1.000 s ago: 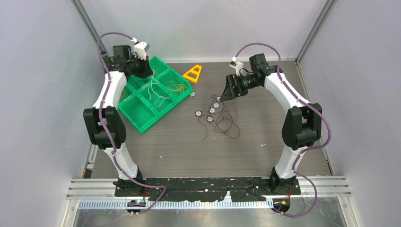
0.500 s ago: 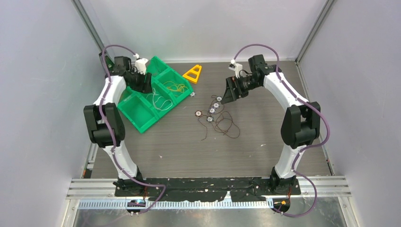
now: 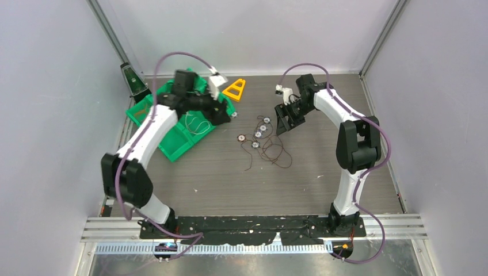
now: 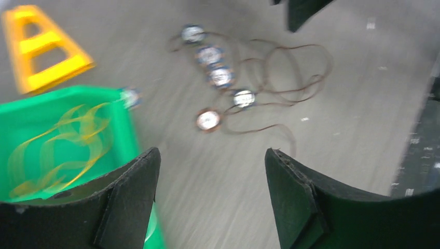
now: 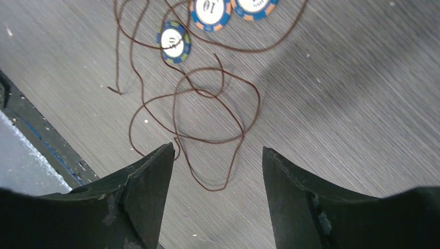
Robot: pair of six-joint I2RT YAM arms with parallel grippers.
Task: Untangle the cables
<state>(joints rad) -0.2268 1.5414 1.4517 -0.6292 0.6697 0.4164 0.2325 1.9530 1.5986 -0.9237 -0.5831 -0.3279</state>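
Top view. My left hand point(image 3: 223, 114) reaches out over the right corner of the green bin point(image 3: 172, 146), which sits by the worktop's point(image 3: 230, 184) far left corner. A white cable point(image 3: 193, 122) lies inside the bin. The brown cable point(image 3: 270, 150) lies loose around the middle of the worktop, its loops running up among the discs point(image 3: 258, 133). My right hand point(image 3: 282, 125) hangs just to the right of those discs, level with them. Both hands point at the same tangle. The risk is that they meet over it and knock fingers.

Left wrist view, blurred. My left hand point(image 4: 211, 155) is wide open and holds nothing. A yellow cable point(image 4: 57, 145) lies in the green bin point(image 4: 122, 119), directly under one finger. The brown cable point(image 4: 290, 72) and the discs point(image 4: 220, 77) are well ahead, and the yellow stand point(image 4: 41, 46) is off to the side. A low sweep could clip the bin wall or snag that yellow cable.

Right wrist view. My right hand point(image 5: 217, 153) is open and empty above the brown cable point(image 5: 207, 104), with the nearest loop between my fingers. The discs point(image 5: 174, 41) sit on the strand further along. The wire is hair-thin and flat on the worktop, so my fingers may close over it and miss. Pulling one crossing loop could cinch the knot or drag discs.
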